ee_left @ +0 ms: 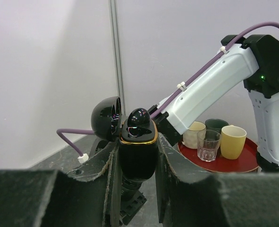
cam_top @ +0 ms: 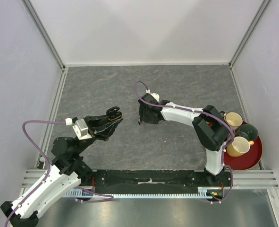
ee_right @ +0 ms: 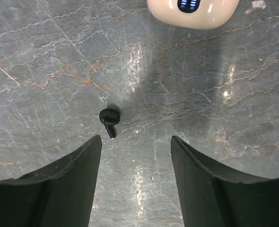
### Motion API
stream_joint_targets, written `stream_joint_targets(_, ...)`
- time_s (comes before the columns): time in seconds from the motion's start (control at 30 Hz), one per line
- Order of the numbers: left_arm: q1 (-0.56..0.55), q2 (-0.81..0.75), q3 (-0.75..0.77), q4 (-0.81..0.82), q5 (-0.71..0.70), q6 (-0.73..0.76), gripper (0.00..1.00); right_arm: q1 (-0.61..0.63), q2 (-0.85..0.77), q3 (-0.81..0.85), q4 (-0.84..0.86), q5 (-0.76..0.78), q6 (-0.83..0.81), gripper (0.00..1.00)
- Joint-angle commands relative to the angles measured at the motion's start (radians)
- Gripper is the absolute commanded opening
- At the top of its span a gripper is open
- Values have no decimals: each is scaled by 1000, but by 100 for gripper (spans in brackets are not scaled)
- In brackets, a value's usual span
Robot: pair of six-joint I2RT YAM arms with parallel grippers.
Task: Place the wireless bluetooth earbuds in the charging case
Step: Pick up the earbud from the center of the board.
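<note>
Top view: L claw [cam_top: 110,118] clamped on black case [cam_top: 114,115], held over the table [cam_top: 111,85] left of centre. R claw [cam_top: 147,116] points down mid-table, well apart from L. Tray [cam_top: 255,160] w/ cups [cam_top: 238,146] at right edge.

L wrist: case upright btwn the fingers, lid [ee_left: 106,118] swung open to the left. Glossy black lump [ee_left: 139,122] sits at its mouth, prob. a seated bud, can't be sure.

R wrist: R claw's fingers apart, nothing btwn them. Black bud [ee_right: 110,119] lies on the table just ahead of the tips, nearer the frame-left finger, touching neither. Cream case [ee_right: 193,9] at top edge, apart from bud
</note>
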Motion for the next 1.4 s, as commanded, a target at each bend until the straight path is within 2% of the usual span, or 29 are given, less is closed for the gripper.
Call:
stream_joint_targets(0.0,1,-13,-4,5,-33,45,2,12,27,68,40,-14,28,67)
stream_joint_targets(0.4,0,-9,-5,5,-33,45,2,44,78,99,44,38,34,66)
stream_joint_targets(0.53,0,-6,-5,5,-31,45,2,51,95,110,44,63,36,61)
stream_joint_targets(0.83,0,3,-5,5,-33,48,2,59,133,139,44,103,33,58)
stream_joint_targets(1.03,0,6,-10,8,-40,51,2,81,149,145,37,130,36,51)
stream_joint_targets(1.37,1,14,-7,13,-36,51,2,90,156,131,25,169,40,51)
